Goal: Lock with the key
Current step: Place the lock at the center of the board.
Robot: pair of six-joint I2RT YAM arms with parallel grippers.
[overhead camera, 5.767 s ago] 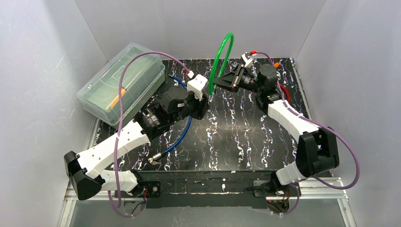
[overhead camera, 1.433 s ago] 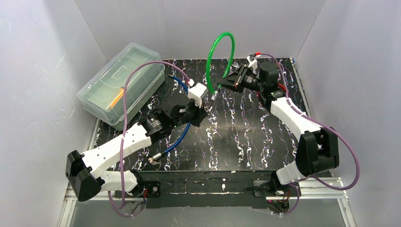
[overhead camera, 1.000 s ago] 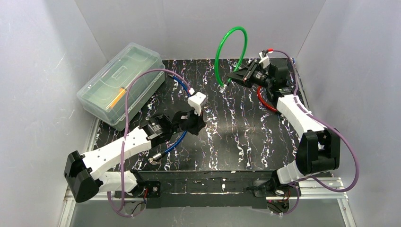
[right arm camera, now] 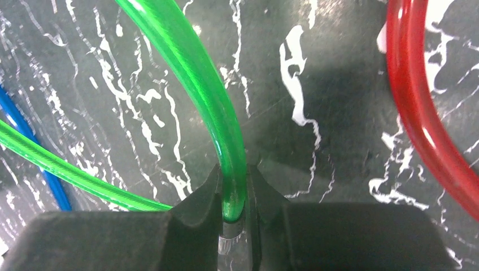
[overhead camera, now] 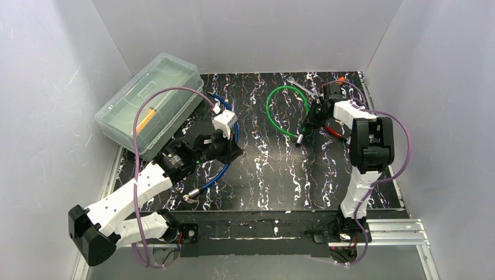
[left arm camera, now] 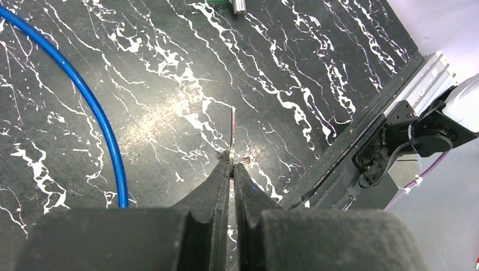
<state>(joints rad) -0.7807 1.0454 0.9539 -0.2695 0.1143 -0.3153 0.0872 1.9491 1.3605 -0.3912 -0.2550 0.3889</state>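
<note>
Key (left arm camera: pixel 233 132): thin, stiff, slippery; left gripper (left arm camera: pixel 231 169) pinches its bow. Right gripper (right arm camera: pixel 234 186) clamps springy green cable lock (right arm camera: pixel 192 73).

- A clear plastic box (overhead camera: pixel 150 102) with a closed lid sat at the far left corner of the desk (overhead camera: pixel 274 181), with an orange pencil-like item (overhead camera: pixel 147 114) visible inside it.
- A blue cable (overhead camera: pixel 217 169) curved across the black, white-veined desk surface, ending in a metal tip near the front.
- A red cable (right arm camera: pixel 418 113) lay looped near the far right side.
- A silver wrench (overhead camera: pixel 300 88) rested by the back edge.
</note>
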